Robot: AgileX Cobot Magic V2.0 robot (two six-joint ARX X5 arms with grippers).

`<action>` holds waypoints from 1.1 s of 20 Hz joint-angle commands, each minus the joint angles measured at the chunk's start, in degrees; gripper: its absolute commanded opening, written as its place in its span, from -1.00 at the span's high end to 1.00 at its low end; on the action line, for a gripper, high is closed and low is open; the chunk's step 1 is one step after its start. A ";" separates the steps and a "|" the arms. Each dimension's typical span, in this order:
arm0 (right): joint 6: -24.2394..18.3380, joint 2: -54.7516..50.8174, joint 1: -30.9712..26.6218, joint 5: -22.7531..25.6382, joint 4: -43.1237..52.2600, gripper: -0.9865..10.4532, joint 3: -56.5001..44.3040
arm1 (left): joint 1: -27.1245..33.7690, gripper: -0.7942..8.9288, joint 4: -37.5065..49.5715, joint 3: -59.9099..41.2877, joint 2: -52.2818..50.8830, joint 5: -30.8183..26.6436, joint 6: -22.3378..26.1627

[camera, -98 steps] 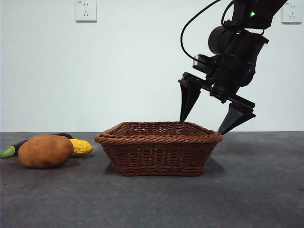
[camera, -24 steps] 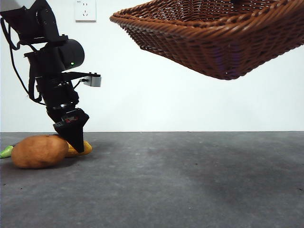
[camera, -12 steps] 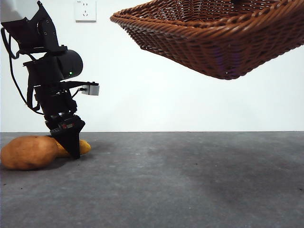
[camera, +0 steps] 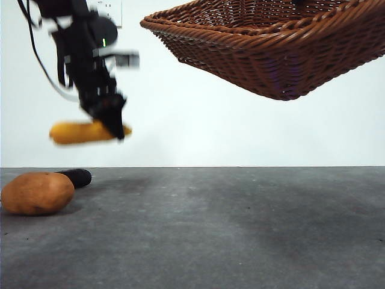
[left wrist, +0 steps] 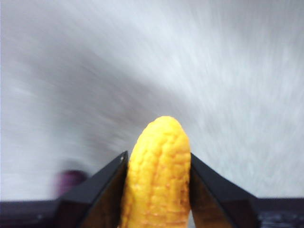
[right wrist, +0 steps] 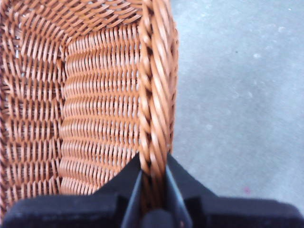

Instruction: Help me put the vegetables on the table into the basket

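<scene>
A little above the table's left side my left gripper [camera: 111, 123] is shut on the yellow corn cob [camera: 84, 132], which hangs level and blurred; the left wrist view shows the corn cob [left wrist: 159, 171] clamped between both jaws of my left gripper [left wrist: 158, 178]. The tan potato [camera: 37, 193] rests on the table [camera: 228, 229] at far left, with the dark eggplant [camera: 76, 177] just behind it. The wicker basket [camera: 271, 48] hangs tilted in the air at upper right. My right gripper [right wrist: 153, 183] is shut on the basket's braided rim [right wrist: 154, 85].
A white wall with a power socket [camera: 111, 9] stands behind the table. Nothing lies on the table under the raised basket.
My left gripper has risen from the table with the corn cob in it. The potato stays at the left, and the eggplant now shows behind it. The basket hangs as before.
</scene>
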 commanded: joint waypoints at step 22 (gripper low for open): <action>16.66 2.10 -0.24 -5.01 19.52 0.85 -22.77 | -38.86 0.85 8.02 -22.88 -24.76 3.96 -26.27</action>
